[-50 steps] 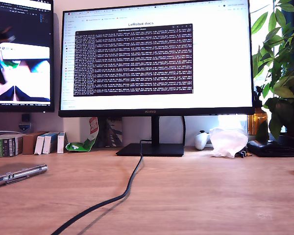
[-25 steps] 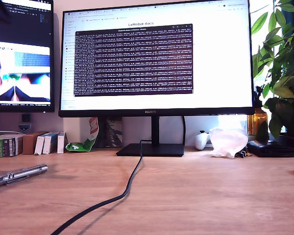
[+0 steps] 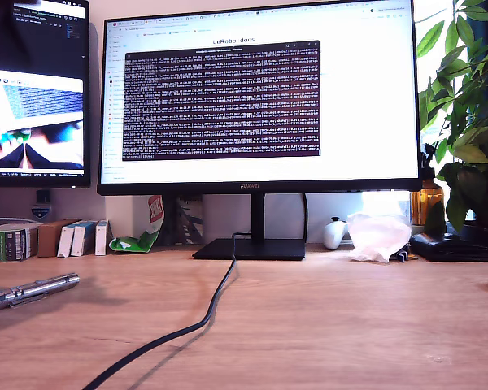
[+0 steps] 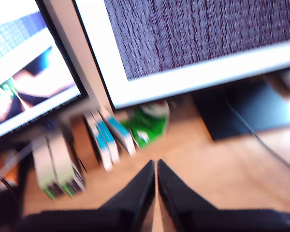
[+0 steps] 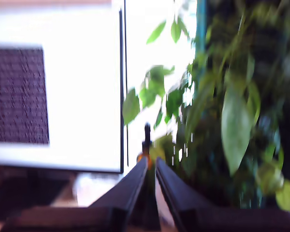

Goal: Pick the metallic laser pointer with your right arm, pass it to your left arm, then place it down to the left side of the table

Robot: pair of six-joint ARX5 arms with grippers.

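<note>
The pointer (image 3: 30, 291) lies flat on the table (image 3: 325, 325) near the edge at the exterior view's left, its tip toward the middle of the table and its other end running out of that view. Nothing touches it, and it lies just where it lay a second ago. The black cable (image 3: 197, 327) curves from the monitor stand (image 3: 250, 248) toward the front edge, well clear of the pointer and likewise unmoved.

Only a dark, blurred bit of an arm shows in the exterior view, at the top left corner. A second ago it was lower, in front of the side monitor (image 3: 34, 89) at that view's left; the monitor's camera feed has also shifted across the three frames, to a paler, striped picture above two dark fingertips.

In the first wrist view my first gripper (image 4: 156, 166) has its two black fingers (image 4: 140, 191) drawn together with only a thin slit between them and nothing held. It hangs above the table and faces the small boxes (image 4: 106, 140) and the green packet (image 4: 147, 126) along the back edge under the monitors. That view is blurred.

In the second wrist view my second gripper (image 5: 151, 166) is likewise nearly closed, a narrow gap between its fingers (image 5: 176, 191), and empty. It points toward the plant (image 5: 222, 111) beside the main monitor (image 5: 58, 87). This view is blurred too.
</note>
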